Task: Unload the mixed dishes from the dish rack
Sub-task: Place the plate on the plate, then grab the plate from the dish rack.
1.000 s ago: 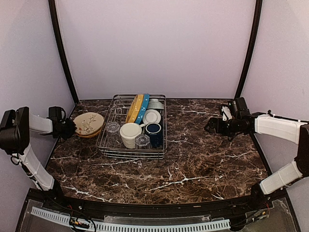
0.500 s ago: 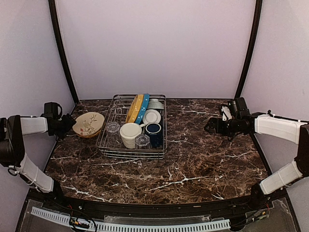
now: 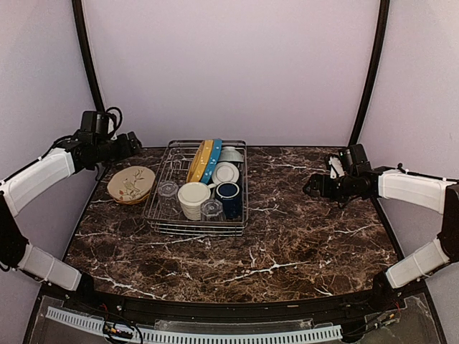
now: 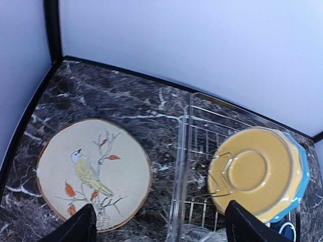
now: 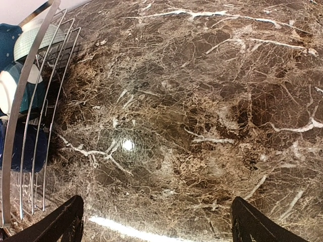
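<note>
The dish rack stands at the table's middle left, holding an upright yellow plate, a blue dotted plate, a cream bowl, a white bowl, a dark blue mug and two clear glasses. A cream floral plate lies flat on the marble left of the rack. My left gripper hovers open and empty above the table behind that plate, with the rack's rim and the yellow plate off to its right. My right gripper is open over bare marble.
Black frame posts rise at the back left and back right corners, against pale walls. In the right wrist view the rack's wire side sits at the far left, well apart from the right gripper.
My left gripper opened, letting go of the cream floral plate, then lifted and swung back and to the right. The plate stays flat on the table. The right arm has not moved.
</note>
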`<state>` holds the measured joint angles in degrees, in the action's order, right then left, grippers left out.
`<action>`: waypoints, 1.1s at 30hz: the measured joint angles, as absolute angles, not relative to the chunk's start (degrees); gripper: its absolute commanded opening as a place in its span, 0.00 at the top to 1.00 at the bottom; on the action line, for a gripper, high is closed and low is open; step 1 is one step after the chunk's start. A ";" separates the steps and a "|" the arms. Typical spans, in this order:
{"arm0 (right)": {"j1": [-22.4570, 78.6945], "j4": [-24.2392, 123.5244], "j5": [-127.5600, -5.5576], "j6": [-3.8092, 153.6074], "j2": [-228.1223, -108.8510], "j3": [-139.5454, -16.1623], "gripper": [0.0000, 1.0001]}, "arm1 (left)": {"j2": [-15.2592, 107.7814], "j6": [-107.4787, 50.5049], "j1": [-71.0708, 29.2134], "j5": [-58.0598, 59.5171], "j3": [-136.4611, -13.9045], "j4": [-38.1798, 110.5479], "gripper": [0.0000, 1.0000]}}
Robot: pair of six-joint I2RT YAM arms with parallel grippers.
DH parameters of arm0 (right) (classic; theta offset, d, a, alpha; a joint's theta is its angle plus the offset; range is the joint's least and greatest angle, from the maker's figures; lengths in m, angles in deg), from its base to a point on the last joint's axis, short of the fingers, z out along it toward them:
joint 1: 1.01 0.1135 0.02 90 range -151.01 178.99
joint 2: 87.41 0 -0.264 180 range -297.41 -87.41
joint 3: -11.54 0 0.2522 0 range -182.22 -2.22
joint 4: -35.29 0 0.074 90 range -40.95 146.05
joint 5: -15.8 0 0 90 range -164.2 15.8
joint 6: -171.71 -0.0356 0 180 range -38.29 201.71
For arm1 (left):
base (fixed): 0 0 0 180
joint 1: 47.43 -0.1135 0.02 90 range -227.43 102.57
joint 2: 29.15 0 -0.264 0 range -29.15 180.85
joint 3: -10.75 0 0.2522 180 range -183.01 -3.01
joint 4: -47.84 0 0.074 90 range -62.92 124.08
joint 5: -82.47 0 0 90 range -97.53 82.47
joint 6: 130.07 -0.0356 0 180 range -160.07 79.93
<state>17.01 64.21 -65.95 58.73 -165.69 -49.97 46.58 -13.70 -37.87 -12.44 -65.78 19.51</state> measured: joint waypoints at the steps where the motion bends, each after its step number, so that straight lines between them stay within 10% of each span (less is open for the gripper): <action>1: 17.01 64.21 -65.84 58.71 -165.69 -49.97 0.01 | 47.02 -15.07 -35.57 -13.07 -67.66 18.68 0.13; 18: 17.76 64.23 -65.03 58.69 -165.66 -49.97 0.01 | 71.78 -31.14 -7.86 -25.16 -93.77 7.03 0.17; 33: 17.76 64.23 -65.29 58.69 -165.60 -49.64 0.01 | 82.93 -32.56 -4.38 -33.95 -104.99 -0.64 0.43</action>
